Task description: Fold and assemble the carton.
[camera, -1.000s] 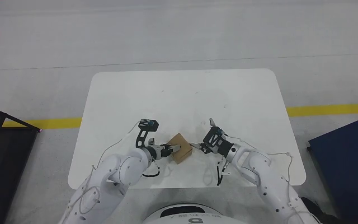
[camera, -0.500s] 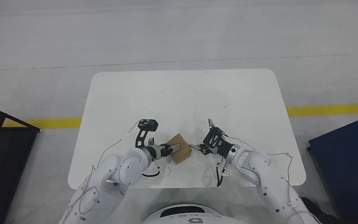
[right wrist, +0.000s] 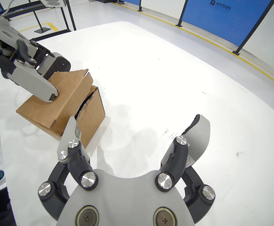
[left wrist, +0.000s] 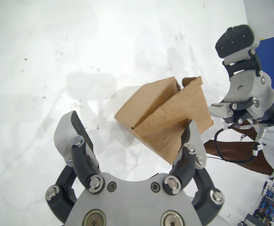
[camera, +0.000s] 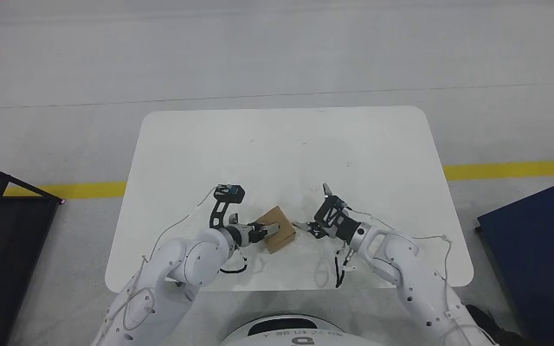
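Currently both gape wide, gripping nothing: left gripper [left wrist: 132, 118] rests 1 finger on the carton [camera: 278, 229], right gripper [right wrist: 135, 117] sits just beside it.

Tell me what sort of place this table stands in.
Probably a robot lab or factory test hall: a yellow line crosses the grey floor, blue partition panels stand on black posts, and the white table sits on open floor.
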Motion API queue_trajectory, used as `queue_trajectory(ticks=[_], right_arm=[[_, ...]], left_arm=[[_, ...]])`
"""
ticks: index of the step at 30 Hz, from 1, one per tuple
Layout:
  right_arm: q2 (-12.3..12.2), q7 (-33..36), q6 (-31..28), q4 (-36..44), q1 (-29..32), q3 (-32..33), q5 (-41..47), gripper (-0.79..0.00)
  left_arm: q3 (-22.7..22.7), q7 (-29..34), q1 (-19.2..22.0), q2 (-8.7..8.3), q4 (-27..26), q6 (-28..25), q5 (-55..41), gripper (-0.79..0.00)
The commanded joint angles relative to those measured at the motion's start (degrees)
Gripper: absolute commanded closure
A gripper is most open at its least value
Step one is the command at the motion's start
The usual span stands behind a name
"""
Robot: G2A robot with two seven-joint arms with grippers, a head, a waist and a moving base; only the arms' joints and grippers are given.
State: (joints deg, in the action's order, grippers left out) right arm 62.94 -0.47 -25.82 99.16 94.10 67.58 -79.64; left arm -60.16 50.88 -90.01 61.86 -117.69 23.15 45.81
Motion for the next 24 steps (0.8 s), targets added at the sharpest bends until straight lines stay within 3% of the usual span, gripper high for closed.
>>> queue_trajectory(ticks=[1, 14, 24], right_arm=[[-0.1, 0.1, 0.3, 0.4, 0.2, 0.4, -0.1, -0.785], [0.0, -0.8, 2.8, 2.2, 0.7, 0.8, 1.0, -0.785], [0.8, 1.2, 2.2, 2.2, -4.7, -1.9, 2.5, -0.785]], left_arm=[[0.0, 0.0, 0.0, 0.02, 0.0, 0.0, 0.0, -0.785], [-0.1, -0.2, -0.4, 0.13, 0.1, 0.0, 0.3, -0.785], [0.0, 0.0, -0.7, 0.18, 0.2, -0.3, 0.7, -0.785]])
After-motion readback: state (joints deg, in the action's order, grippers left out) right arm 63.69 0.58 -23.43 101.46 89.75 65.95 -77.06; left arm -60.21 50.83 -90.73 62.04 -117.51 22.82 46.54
